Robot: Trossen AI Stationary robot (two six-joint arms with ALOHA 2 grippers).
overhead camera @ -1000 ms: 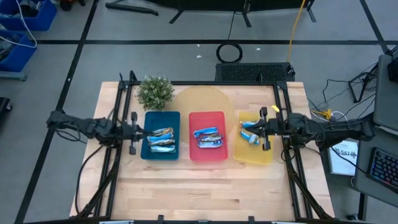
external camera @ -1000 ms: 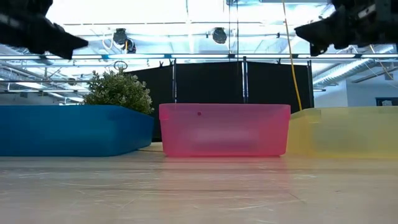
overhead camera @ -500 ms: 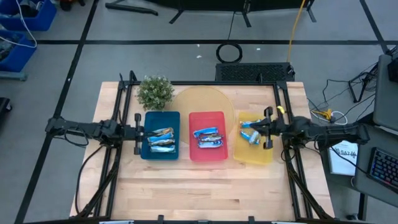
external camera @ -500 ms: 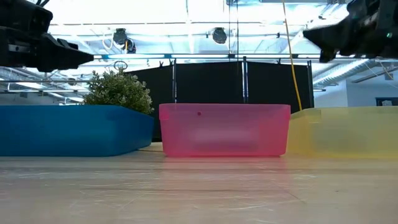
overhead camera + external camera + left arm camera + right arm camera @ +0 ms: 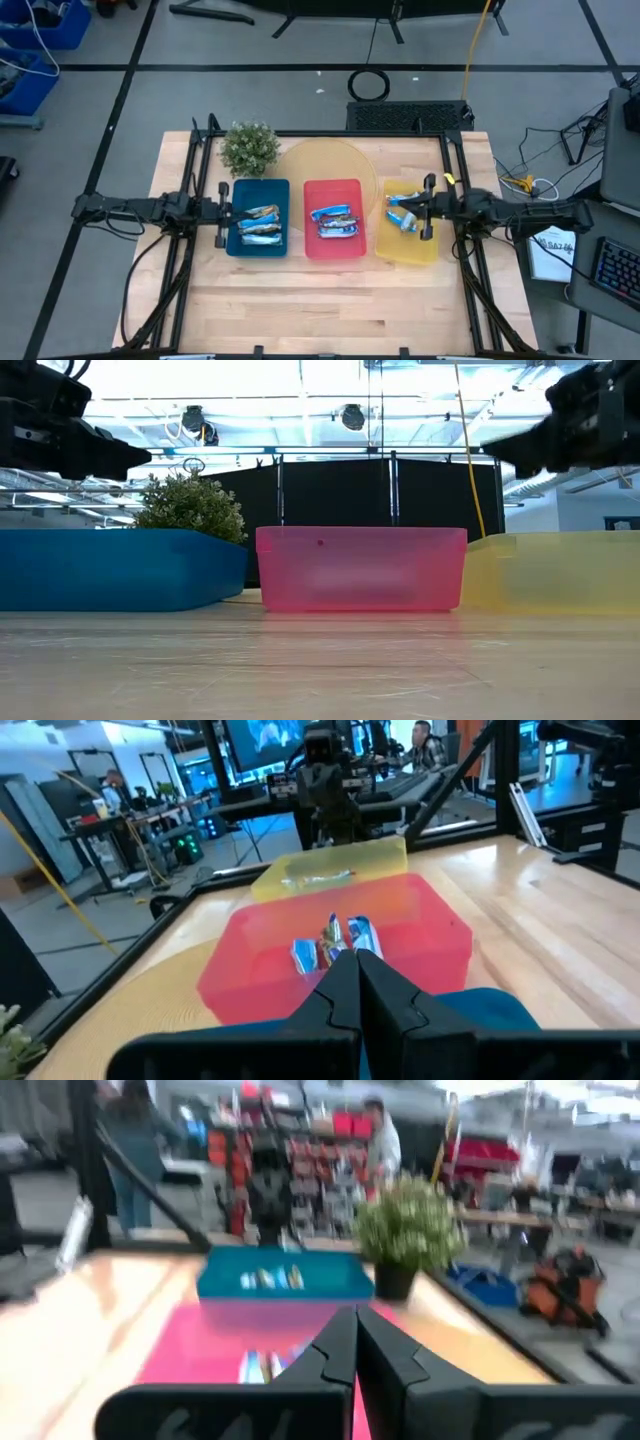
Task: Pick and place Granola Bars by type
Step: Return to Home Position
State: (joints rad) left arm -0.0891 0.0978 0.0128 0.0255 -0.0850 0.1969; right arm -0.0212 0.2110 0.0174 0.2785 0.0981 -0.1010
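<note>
Two grippers are held above the table, and the fingers of each are pressed together with nothing pinched. The left gripper [image 5: 219, 212] is held over the outer edge of the blue tray [image 5: 240, 190]. The right gripper [image 5: 426, 207] is held over the outer part of the yellow tray [image 5: 410, 250]. The red tray [image 5: 332, 186] is set between those two trays.

All the granola bars [image 5: 260, 227] are found inside the trays. From table height they are hidden behind the tray walls, and both grippers are cut off at the upper corners. From the left wrist, only a small part of the blue tray is seen beside the dark fingers. The right wrist view is blurred, so the bars there are hard to make out.

From above, silvery and brown bars are seen in the blue tray, laid with their long sides across the table. Blue-and-white bars are seen in the red tray, laid nearly the same way, a bit tilted. More blue-and-white ones are seen in the yellow tray, laid at mixed angles. The words on the wrappers are too small to be read.

A small green plant [image 5: 249, 147] is set behind the blue tray.
</note>
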